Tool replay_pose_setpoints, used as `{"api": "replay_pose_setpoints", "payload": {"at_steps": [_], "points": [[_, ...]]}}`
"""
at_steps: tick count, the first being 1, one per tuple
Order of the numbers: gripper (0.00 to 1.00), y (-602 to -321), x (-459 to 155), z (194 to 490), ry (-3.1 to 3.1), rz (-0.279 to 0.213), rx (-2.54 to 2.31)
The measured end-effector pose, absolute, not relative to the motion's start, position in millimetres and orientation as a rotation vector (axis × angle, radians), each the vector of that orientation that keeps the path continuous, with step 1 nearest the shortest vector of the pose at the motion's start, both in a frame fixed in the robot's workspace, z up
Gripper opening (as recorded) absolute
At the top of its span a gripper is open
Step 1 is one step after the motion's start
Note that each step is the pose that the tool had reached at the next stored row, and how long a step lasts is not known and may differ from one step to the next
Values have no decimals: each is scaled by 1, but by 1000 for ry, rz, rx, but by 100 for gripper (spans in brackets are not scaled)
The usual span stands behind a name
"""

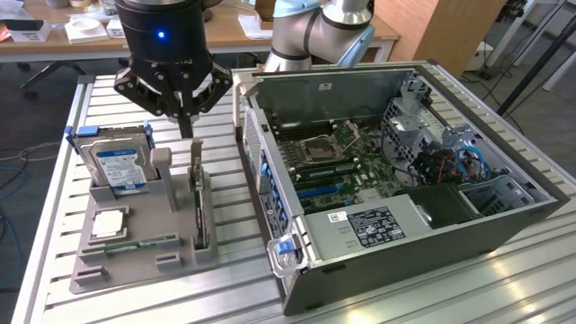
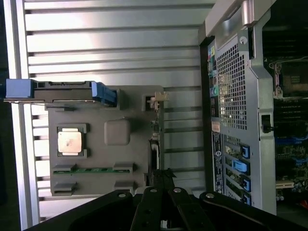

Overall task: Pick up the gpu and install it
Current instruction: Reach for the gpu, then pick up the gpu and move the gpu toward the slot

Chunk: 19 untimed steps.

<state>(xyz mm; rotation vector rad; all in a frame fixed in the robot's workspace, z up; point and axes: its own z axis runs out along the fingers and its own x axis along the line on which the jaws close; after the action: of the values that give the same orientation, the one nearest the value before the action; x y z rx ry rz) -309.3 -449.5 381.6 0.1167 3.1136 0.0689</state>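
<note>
In the exterior view, my gripper [image 1: 185,127] hangs with its fingertips drawn together, holding nothing. The gpu [image 1: 198,196] stands on edge in the grey holder [image 1: 162,223] just below them; I cannot tell if we touch.

In the wrist view, my gripper [image 2: 163,177], tips closed, sits over one end of the gpu [image 2: 154,144], with the open computer case [image 2: 231,96] off to one side.

Black gripper [image 1: 185,125] with blue light, dark gpu [image 1: 198,196], blue-and-white label on hard drive [image 1: 121,169], grey holder [image 1: 171,226], green memory stick [image 1: 135,245], silver ribbed table [image 1: 504,287], green motherboard [image 1: 355,169], dark grey case [image 1: 432,270]
</note>
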Motion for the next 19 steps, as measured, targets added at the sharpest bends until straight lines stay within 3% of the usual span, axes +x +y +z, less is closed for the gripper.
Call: {"api": "replay_pose_setpoints", "payload": {"at_steps": [19], "points": [[10,-455,-310,381,3114,69,117]]}}
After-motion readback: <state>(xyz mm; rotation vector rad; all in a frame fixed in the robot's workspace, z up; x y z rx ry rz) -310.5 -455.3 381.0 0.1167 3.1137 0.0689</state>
